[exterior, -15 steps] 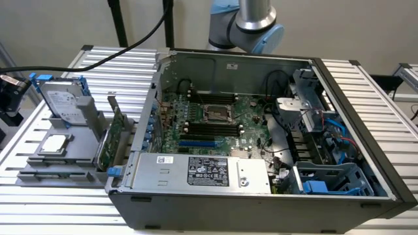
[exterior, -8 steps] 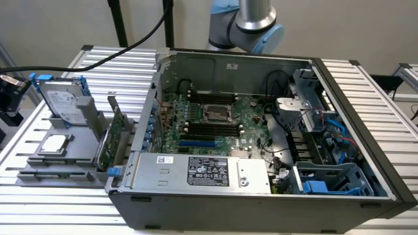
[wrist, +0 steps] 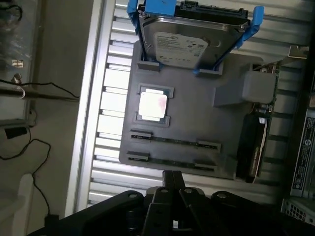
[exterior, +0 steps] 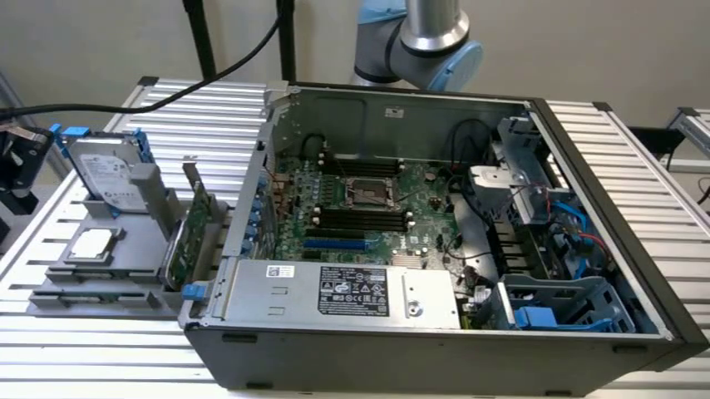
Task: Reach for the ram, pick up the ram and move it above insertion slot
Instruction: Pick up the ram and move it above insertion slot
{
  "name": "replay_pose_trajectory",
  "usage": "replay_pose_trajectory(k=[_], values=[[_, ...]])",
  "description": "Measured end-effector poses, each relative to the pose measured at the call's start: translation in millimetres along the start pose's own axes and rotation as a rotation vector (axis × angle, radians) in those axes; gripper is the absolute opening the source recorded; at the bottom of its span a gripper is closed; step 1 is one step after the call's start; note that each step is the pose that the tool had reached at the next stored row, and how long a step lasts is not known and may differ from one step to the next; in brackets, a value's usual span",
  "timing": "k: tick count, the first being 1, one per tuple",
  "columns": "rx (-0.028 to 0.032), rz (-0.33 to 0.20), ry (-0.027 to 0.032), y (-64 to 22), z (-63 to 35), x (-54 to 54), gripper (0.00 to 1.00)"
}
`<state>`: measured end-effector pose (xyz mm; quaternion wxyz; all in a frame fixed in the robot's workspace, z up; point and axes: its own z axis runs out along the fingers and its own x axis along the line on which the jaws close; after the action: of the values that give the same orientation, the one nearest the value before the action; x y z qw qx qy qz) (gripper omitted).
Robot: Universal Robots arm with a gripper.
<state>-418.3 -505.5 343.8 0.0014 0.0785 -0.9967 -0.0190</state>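
Two ram sticks [wrist: 167, 139] side by side in grey tray [wrist: 197, 118], long axes crosswise to fingers [wrist: 169, 181]; fingers pressed together, tips just short of nearer stick, no contact.

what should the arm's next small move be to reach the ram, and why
Probably ease the black end effector closer to the thin dark ram stick standing edge-up in the grey plastic holder tray. In the wrist view the end effector hovers short of the stick, not touching it, and looks roughly lined up with the stick's middle.
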Motion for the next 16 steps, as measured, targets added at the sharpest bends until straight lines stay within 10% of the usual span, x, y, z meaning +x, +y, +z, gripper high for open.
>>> replay_pose_trajectory(k=[16], values=[[0.0,-0.291,0.0112,-0.3,8.5,0.0,0.11]])
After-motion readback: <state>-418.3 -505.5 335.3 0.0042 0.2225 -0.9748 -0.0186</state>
